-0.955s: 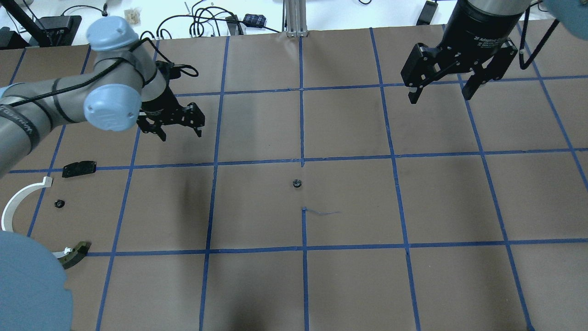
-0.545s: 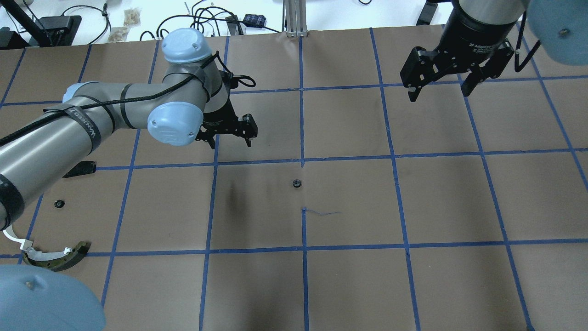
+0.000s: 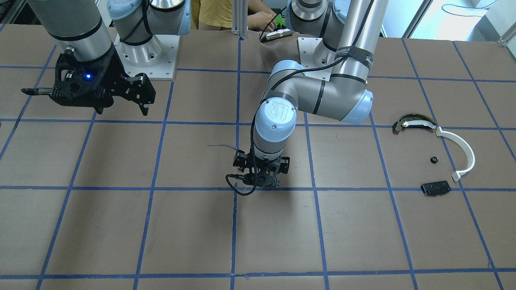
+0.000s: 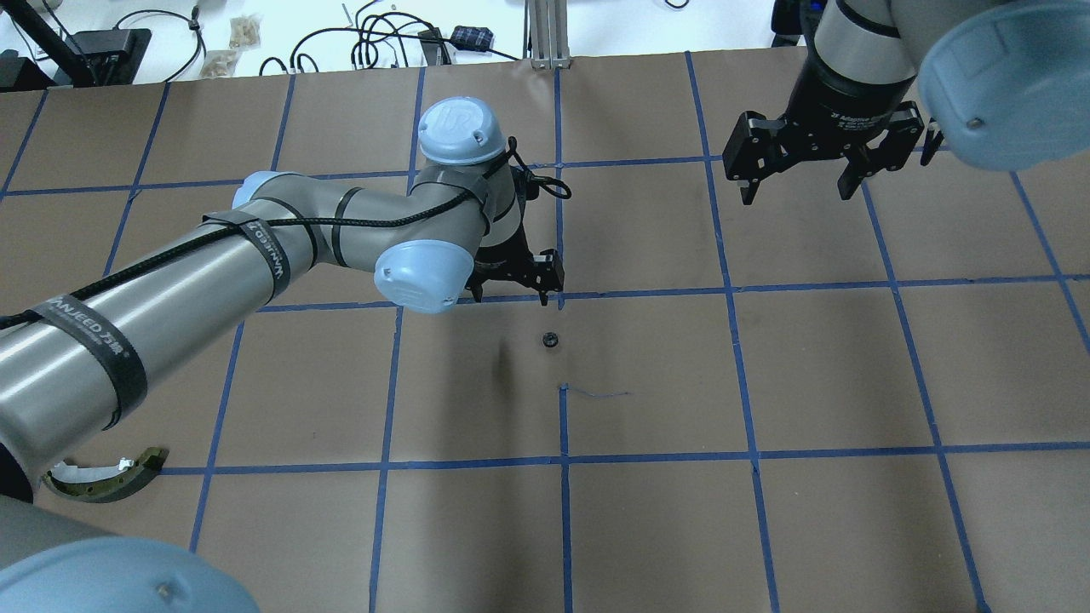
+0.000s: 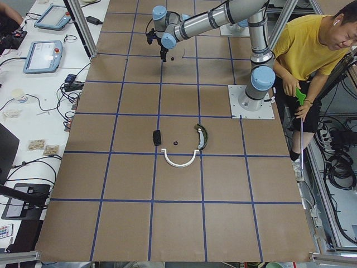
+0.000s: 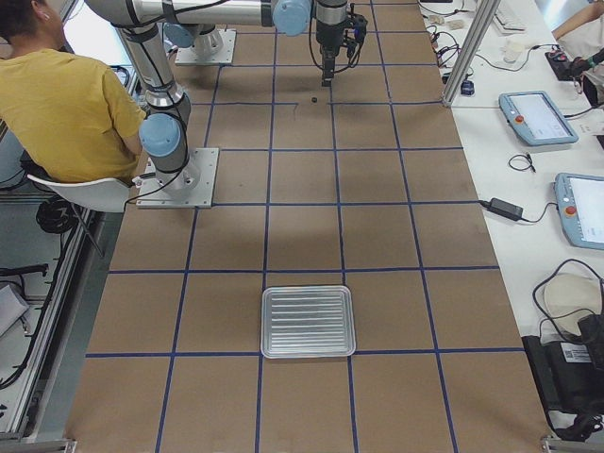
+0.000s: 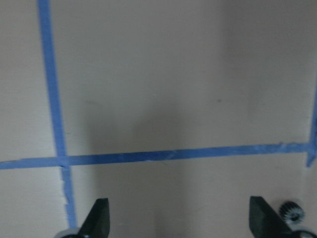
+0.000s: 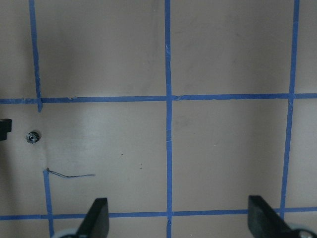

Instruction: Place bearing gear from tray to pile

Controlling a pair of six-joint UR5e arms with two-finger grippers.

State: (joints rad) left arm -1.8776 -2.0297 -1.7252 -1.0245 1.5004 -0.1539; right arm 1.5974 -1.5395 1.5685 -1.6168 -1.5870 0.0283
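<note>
The bearing gear [image 4: 550,340] is small and black and lies alone on the brown paper at the table's middle. My left gripper [image 4: 511,295] is open and empty, hovering just beyond it. In the left wrist view the gear [image 7: 290,212] sits outside one fingertip [image 7: 261,219]. It also shows in the right wrist view [image 8: 33,136]. My right gripper [image 4: 796,192] is open and empty, high at the far right. The pile shows in the front view: white curved strip [image 3: 463,151], dark-and-tan curved piece [image 3: 413,121], black block [image 3: 435,187] and another small gear [image 3: 434,159]. The silver tray [image 6: 309,322] holds nothing.
Blue tape lines [image 4: 562,294] grid the brown paper. In the overhead view my left arm [image 4: 213,272] covers most of the pile, leaving only the dark-and-tan piece [image 4: 106,478] visible. A person in yellow [image 5: 312,61] sits behind the robot bases.
My left arm has swept right, from over the pile area to the table's middle, close to the lone gear. My right gripper has drifted slightly left. Both stay open.
</note>
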